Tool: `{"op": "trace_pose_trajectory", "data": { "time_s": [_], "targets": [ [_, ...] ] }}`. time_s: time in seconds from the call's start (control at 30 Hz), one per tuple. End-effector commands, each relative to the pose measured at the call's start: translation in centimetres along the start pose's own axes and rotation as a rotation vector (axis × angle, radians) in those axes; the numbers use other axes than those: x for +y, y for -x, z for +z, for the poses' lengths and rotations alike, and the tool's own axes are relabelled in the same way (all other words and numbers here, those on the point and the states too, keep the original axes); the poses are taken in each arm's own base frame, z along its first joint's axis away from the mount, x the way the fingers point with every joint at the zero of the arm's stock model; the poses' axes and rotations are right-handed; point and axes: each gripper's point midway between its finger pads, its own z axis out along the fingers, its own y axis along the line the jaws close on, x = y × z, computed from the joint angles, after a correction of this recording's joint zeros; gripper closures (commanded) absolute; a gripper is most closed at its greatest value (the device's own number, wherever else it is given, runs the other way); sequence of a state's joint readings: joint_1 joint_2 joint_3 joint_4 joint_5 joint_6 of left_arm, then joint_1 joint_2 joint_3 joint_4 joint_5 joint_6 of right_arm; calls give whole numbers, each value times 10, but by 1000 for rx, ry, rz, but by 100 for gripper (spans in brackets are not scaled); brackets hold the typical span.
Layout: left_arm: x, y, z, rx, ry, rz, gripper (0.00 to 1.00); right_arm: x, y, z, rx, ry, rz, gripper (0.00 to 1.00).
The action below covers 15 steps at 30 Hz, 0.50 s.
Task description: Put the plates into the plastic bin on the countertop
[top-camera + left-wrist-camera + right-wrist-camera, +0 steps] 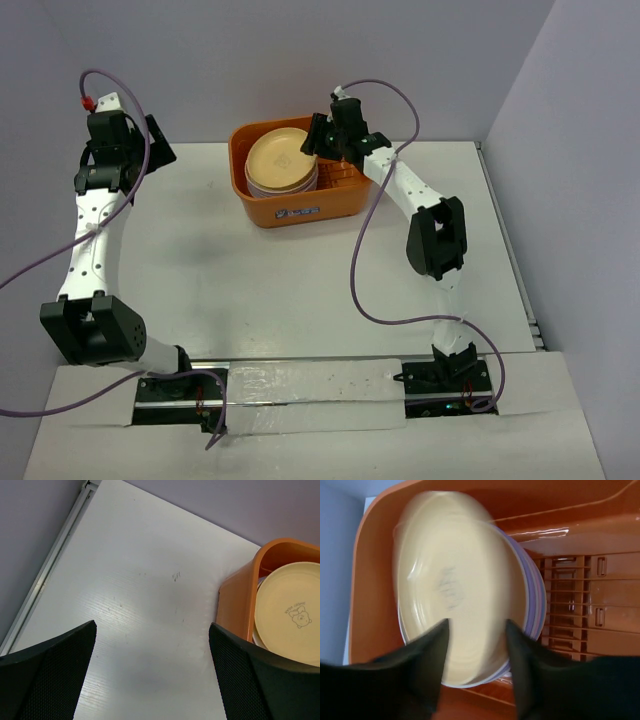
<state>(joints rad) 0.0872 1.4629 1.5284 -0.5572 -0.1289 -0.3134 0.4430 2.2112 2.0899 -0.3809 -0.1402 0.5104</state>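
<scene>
One stack of plates [280, 160], cream uppermost, nested flat in bin [300, 212] to save room; right end effector [477, 625] spread apart above it, left end effector [152, 627] likewise over counter [140, 580].

you have a plain pale lavender back wall [300, 50] across the far side, meeting a matching lavender side wall [590, 150] on the right. a thin silver metal edge rail [510, 245] runs along the foot of that right wall; the left wrist view shows a similar silver rail [47, 572] beside the wall there. nearest you, a translucent plastic sheet strip [310, 395] lies flat on a white front board [300, 455].
</scene>
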Motion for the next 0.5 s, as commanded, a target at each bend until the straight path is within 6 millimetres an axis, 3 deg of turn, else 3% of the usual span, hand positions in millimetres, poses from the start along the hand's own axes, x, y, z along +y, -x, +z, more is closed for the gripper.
{"op": "trace_pose_trajectory", "data": {
  "time_s": [0.0,0.07,0.1,0.13,0.17,0.2,0.27,0.3,0.33,0.4,0.47],
  "targets": [
    [-7,9,0,-6,-38,-10,1,23,42,-18,-113,62,-19,31],
    [-12,7,0,5,-68,12,1,31,47,-25,-120,85,-32,19],
    [-13,8,0,4,-77,18,1,40,59,-40,-147,104,-57,8],
    [-16,7,-1,11,-95,34,1,45,66,-50,-166,112,-68,5],
    [-18,7,-1,15,-111,46,1,50,72,-60,-181,125,-81,2],
    [-21,5,0,26,-130,77,1,59,87,-82,-221,142,-113,0],
    [-29,1,-1,39,-185,99,1,57,94,-102,-246,131,-144,0],
    [-31,-1,0,42,-205,122,1,63,109,-132,-296,141,-184,0],
    [-38,-3,-2,45,-241,128,1,51,100,-134,-281,109,-195,0],
    [-44,-8,0,49,-270,137,1,36,112,-180,-341,63,-245,0],
    [-50,-10,1,44,-287,156,1,6,107,-202,-354,-17,-264,0]
  ]
}}
